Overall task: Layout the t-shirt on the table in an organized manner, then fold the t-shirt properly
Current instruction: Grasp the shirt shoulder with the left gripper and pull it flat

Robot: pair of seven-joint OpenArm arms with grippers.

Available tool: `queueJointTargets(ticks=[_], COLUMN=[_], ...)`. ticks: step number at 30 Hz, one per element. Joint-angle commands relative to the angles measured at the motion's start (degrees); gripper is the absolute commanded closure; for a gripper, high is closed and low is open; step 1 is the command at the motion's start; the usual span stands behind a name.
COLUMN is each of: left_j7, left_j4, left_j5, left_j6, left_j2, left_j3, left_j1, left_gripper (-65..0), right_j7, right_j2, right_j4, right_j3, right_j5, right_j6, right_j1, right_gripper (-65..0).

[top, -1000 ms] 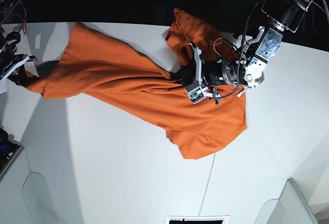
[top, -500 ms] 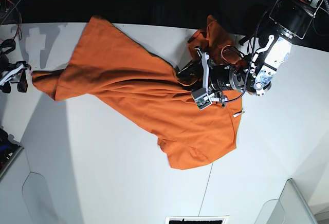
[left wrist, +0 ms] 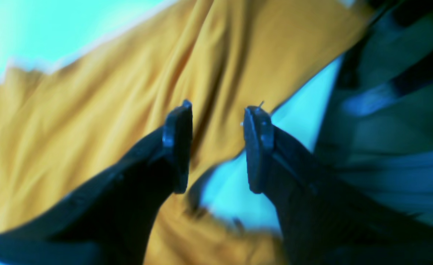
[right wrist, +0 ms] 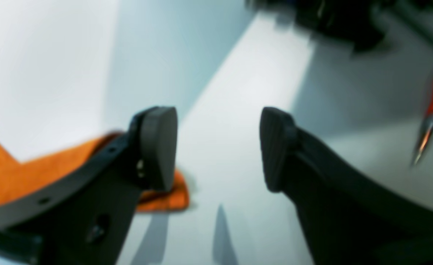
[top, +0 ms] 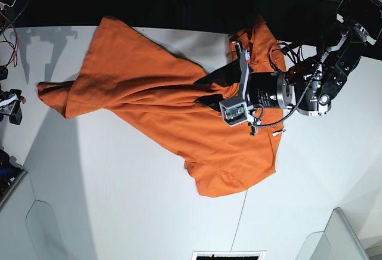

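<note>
Orange t-shirt (top: 155, 102) beneath left hand (left wrist: 216, 147), spread apart.

Orange t-shirt (top: 149, 93), white table (top: 119, 200)

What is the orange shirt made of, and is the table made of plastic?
The t-shirt looks like soft, matte cloth: it wrinkles and drapes in folds. The table looks smooth, hard and white, slightly shiny; plastic or painted board, I cannot tell which.

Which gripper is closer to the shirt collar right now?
Left. The left gripper hangs over the shirt by the collar; the right gripper is off the far corner.
</note>
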Motion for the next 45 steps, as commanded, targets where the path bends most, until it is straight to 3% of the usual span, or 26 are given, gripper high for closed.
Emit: queueJointTargets(ticks=[1, 4, 8, 11, 15, 20, 24, 26, 28, 29, 30, 33, 38, 45], left_j7=[-0.76, -0.76, -0.83, -1.31, -6.99, -11.04, -12.96, -13.66, -13.70, -13.70, -13.66, -12.48, -11.02, -11.04], left_j4=[0.92, 0.35, 0.00, -0.09, -2.49, -9.86, -15.26, -16.70, -16.94, -16.94, -16.94, -16.94, -14.97, -10.12], left_j5=[-0.52, 3.45, 9.90, 16.44, 27.28, 36.15, 39.04, 40.76, 40.98, 40.98, 40.98, 40.94, 36.09, 35.74], left_j6=[-0.28, -0.28, -0.28, -0.28, 0.87, 4.22, 7.61, 7.61, 7.58, 7.58, 7.58, 6.93, -0.17, -0.24], left_j2=[1.22, 7.02, 13.60, 17.09, 20.33, 25.40, 29.11, 30.40, 30.77, 30.75, 30.75, 30.73, 27.85, 21.99], left_j3=[-0.35, -0.11, 3.15, 8.04, 14.88, 19.76, 20.26, 20.26, 20.26, 20.26, 20.26, 20.26, 21.05, 23.96], left_j1=[0.31, 3.82, 7.65, 9.31, 9.92, 9.90, 9.75, 9.75, 9.77, 9.77, 9.77, 9.81, 10.19, 10.23], left_gripper=[-25.8, -25.8, -25.8, -25.8, -25.8, -25.8, -25.7, -22.5, -10.4, -2.8, 0.0, 0.0, 0.0, 0.0], right_j7=[0.81, 1.81, 5.25, 6.49, 6.45, 6.49, 6.47, 6.49, 6.97, 7.65, 8.76, 13.40, 15.67, 15.43], right_j2=[0.44, -1.22, -1.84, -1.86, -1.81, -1.81, -1.81, -1.81, -1.81, -1.81, -1.81, -1.77, -1.29, 1.29], right_j4=[0.74, -1.09, -8.00, -11.76, -13.90, -13.94, -13.94, -13.94, -13.94, -13.94, -13.94, -13.94, -13.97, -15.89], right_j3=[0.46, 0.00, -1.60, -2.21, -3.78, -6.25, -7.96, -8.39, -8.48, -8.48, -8.48, -8.48, -8.50, -8.50], right_j5=[0.66, 0.55, 0.20, 0.24, -0.28, -0.42, -1.46, -2.01, -2.38, -2.43, -2.95, -6.88, -11.08, -11.30], right_j6=[0.81, 3.43, 4.52, 5.18, 6.38, 6.34, 6.23, 6.23, 6.36, 6.43, 6.47, 6.47, 6.49, 6.38], right_j1=[0.57, -0.79, -0.92, -0.81, -0.81, -0.79, -0.13, 0.13, 0.15, 0.13, 0.15, 0.50, 5.14, 15.87], right_gripper=[-35.1, -35.1, -35.1, -34.9, -34.2, -17.8, -12.8, -7.8, 0.0, 0.0, 0.0, 0.0, 0.0, 0.0])
